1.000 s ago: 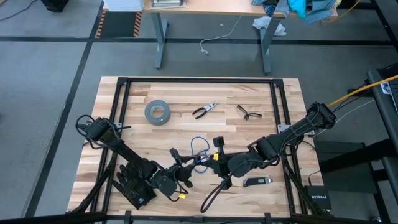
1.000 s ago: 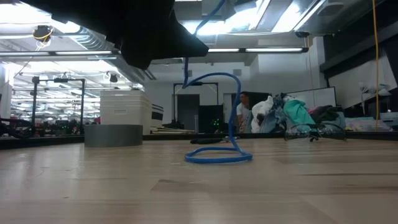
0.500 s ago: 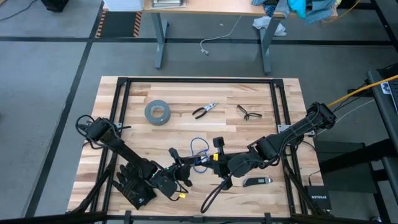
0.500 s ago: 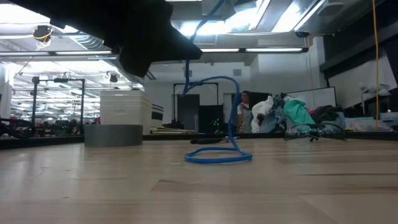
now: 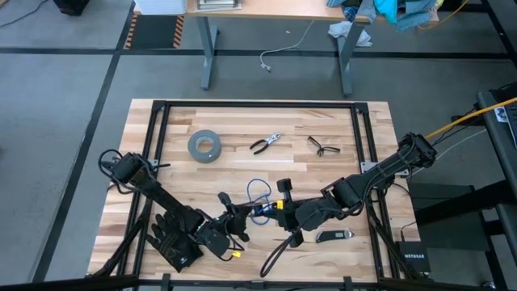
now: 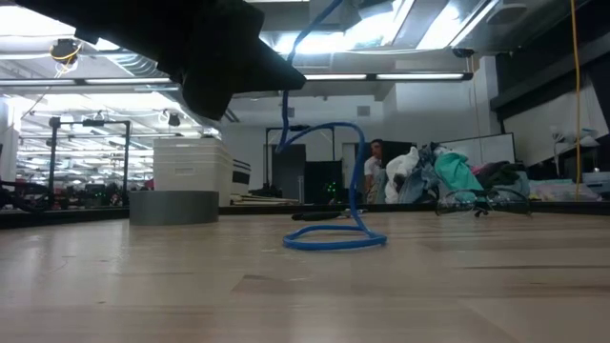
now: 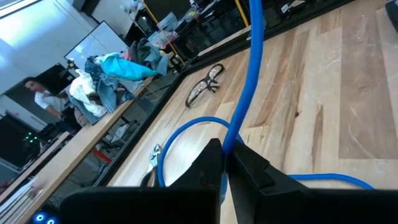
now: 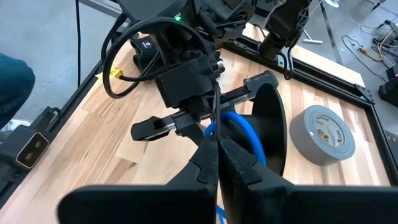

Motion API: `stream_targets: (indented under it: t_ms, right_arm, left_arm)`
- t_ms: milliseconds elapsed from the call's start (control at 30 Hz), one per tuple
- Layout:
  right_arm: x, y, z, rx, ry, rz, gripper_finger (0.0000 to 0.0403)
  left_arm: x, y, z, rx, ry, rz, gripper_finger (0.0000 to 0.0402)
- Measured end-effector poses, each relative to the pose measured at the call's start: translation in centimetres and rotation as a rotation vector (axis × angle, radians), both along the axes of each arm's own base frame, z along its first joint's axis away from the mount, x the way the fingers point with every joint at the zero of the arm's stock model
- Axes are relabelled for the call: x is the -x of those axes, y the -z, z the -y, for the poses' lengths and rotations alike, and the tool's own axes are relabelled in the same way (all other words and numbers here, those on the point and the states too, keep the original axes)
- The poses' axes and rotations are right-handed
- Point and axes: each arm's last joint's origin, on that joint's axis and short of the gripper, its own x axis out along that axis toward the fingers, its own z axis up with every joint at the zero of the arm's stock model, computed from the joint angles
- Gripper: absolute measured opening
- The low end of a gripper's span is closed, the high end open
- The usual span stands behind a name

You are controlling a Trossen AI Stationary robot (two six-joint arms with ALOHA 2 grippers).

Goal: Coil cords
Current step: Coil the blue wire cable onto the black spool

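We are midway through winding the cord (image 5: 258,196), a thin blue cable with a black stretch, over the front middle of the workbench (image 5: 242,125). Our left gripper (image 7: 225,163) has its jaws pressed together on the blue cable, which rises straight out from between the fingertips and arcs over to a loop lying flat on the wood just beyond them. Our right gripper (image 8: 216,147) faces the left one closely, its jaws also pressed together, pinching the cord where the black part meets the blue; the blue loop sits just past its fingertips. In the low view one loop (image 6: 334,238) rests on the boards while the strand above it hangs lifted in the air.

So we judge both ends of a short span are held and a turn is being formed. The next move, we think, calls for one gripper to carry its held strand around onto the resting loop while the other keeps its pinch steady, without dragging the loop toward the duct tape roll (image 5: 205,145).
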Motion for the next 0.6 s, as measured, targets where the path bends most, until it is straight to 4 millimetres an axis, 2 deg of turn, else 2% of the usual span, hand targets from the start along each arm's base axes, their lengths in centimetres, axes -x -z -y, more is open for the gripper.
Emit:
stream_targets:
  t_ms: [167,600]
  right_arm:
    - [0.1,0.2,0.0,0.008,-0.003,-0.02,0.0001]
    - [0.3,0.4,0.1,0.014,-0.012,-0.052,0.0001]
  left_arm:
    - [0.5,-0.6,0.1,-0.022,-0.012,-0.009,0.0003]
    - [1.9,-4.0,0.9,-0.033,0.034,0.018,0.0003]
